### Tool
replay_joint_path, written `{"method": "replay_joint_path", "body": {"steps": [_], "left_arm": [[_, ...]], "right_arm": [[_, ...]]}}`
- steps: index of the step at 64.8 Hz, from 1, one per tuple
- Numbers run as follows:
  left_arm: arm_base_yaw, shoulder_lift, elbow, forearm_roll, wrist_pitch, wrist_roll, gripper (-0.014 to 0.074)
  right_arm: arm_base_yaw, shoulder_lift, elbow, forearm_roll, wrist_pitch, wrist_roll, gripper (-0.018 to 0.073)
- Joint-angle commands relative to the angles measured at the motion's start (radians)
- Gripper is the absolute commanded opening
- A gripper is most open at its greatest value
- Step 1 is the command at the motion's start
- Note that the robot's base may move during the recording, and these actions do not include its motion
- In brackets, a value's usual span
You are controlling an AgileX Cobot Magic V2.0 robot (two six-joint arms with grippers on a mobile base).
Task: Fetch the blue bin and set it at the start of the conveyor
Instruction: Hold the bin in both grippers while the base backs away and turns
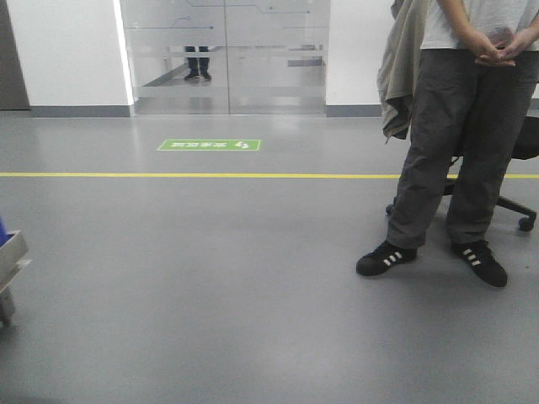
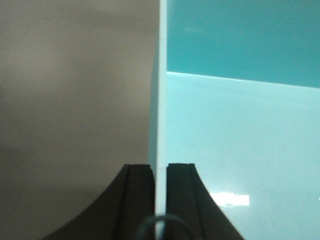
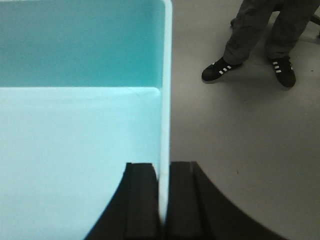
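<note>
The blue bin (image 2: 240,130) is a light aqua tub that fills the right of the left wrist view. My left gripper (image 2: 160,167) is shut on its thin left wall, one black finger inside, one outside. In the right wrist view the blue bin (image 3: 75,125) fills the left side, and my right gripper (image 3: 164,167) is shut on its right wall in the same way. The bin's inside is bare. Grey floor lies beside the bin in both wrist views. The conveyor start is out of view. Neither gripper nor the bin shows in the front view.
A person (image 1: 459,143) in dark trousers and black striped shoes stands at the right, with an office chair (image 1: 514,198) behind. A yellow floor line (image 1: 202,175) runs across. Glass doors (image 1: 223,55) stand at the back. A grey metal rack corner (image 1: 10,257) pokes in at the left edge.
</note>
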Motion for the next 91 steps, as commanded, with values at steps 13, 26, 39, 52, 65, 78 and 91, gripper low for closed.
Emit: {"method": "replay_joint_path", "body": {"steps": [13,26,39,52,65,78,91], "left_arm": [[-0.003,-0.012,-0.012,0.020,-0.033,-0.011,-0.0111],[-0.003,-0.012,-0.012,0.021,-0.033,-0.011,-0.0111],[-0.003,-0.012,-0.012,0.021,-0.033,-0.011,-0.0111],[-0.003,-0.012,-0.012,0.021,-0.033,-0.011,-0.0111],[-0.003,-0.012,-0.012,0.035,-0.033,-0.011,-0.0111],[-0.003,-0.012,-0.012,0.035,-0.033,-0.011,-0.0111],[-0.003,-0.012,-0.012,0.035,-0.033,-0.011,-0.0111]], "right_arm": [[-0.002,-0.015,-0.002,-0.030,-0.038,-0.005,-0.0154],[-0.002,-0.015,-0.002,-0.030,-0.072,-0.005,-0.0154],[-0.002,-0.015,-0.002,-0.030,-0.102,-0.005,-0.0154],[-0.002,-0.015,-0.002,-0.030,-0.161,-0.005,-0.0154],[-0.002,-0.015,-0.002,-0.030,-0.241,-0.005,-0.0154],[-0.002,-0.015,-0.002,-0.030,-0.361,-0.005,-0.0154],[-0.002,-0.013,-0.002,-0.030,-0.445,-0.005,-0.0154]]}}
